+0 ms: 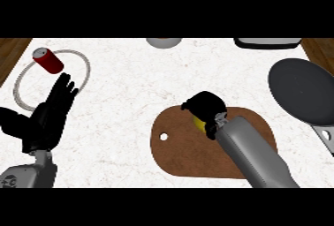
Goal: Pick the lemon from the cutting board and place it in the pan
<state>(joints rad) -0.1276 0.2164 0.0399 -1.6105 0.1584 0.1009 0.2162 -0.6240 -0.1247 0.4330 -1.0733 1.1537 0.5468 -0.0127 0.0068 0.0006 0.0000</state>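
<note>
A brown cutting board (189, 152) with a small hole lies on the counter's near middle. On its far part sits the yellow lemon (199, 123), mostly hidden. My right hand (205, 108) is curled over it from above, fingers wrapped round the fruit. The dark grey pan (301, 90) stands at the right edge, its handle pointing toward me. My left hand (49, 117) stays open at the left, fingers pointing away, holding nothing.
A red can (47, 60) stands on a clear round plate (26, 77) at the far left. A grey round object (164, 42) and a dark tray-like thing (267, 42) show at the far edge. Wooden floor borders both sides.
</note>
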